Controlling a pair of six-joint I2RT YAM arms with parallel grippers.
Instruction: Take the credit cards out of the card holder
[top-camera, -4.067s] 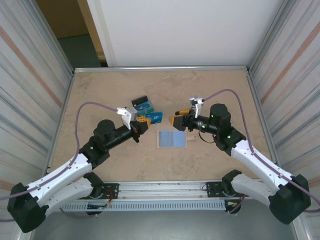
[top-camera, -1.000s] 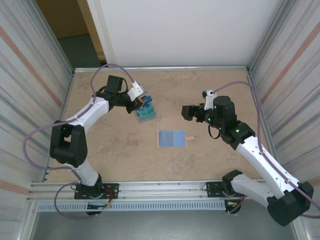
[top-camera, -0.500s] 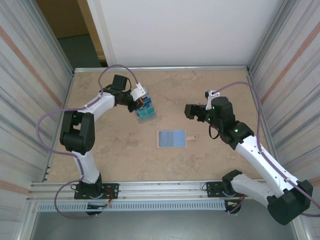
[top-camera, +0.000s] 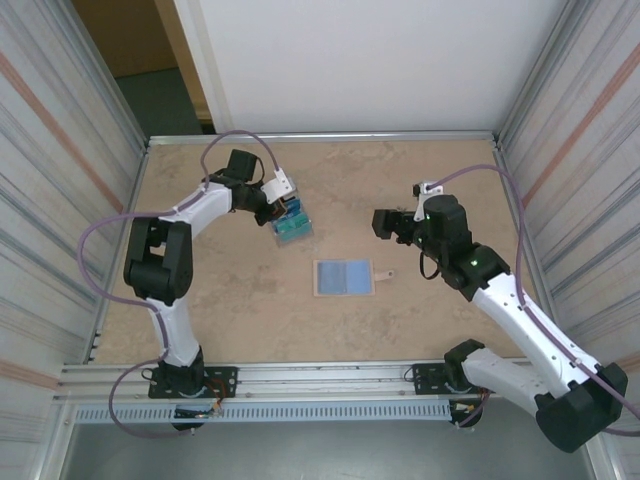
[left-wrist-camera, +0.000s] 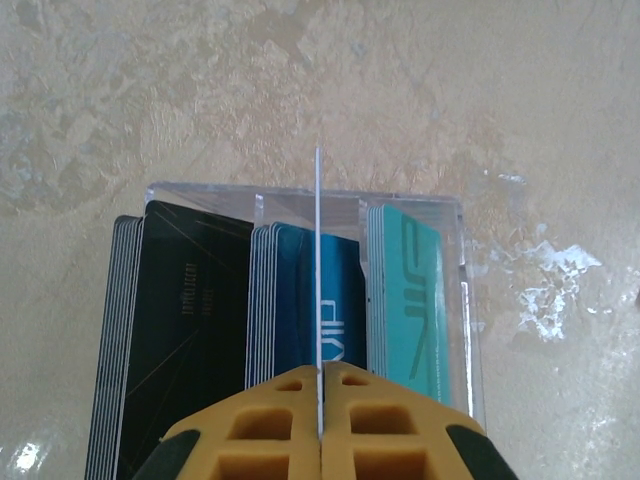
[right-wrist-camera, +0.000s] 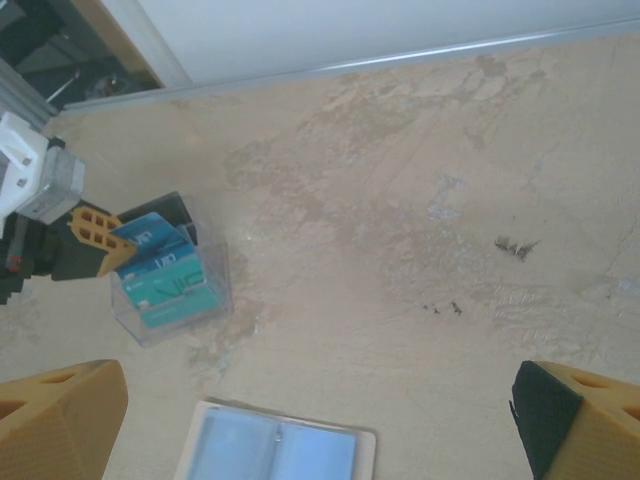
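Observation:
The card holder lies open and flat mid-table, pale blue inner faces up, with its tan strap tab to the right. It also sits at the bottom of the right wrist view. My left gripper is shut on a credit card, seen edge-on as a thin white line between the yellow jaws. It holds it over a clear box of upright black, blue and teal cards. My right gripper hovers open and empty beyond the holder.
The clear card box stands left of centre toward the back, and appears in the right wrist view. Ribbed metal walls close the table's left and right sides, a white panel the back. Bare beige tabletop surrounds the holder.
Earlier the left gripper was higher up and nearer the holder; it has come down to the clear box with the card and now barely shifts. The right gripper has drawn slightly right.

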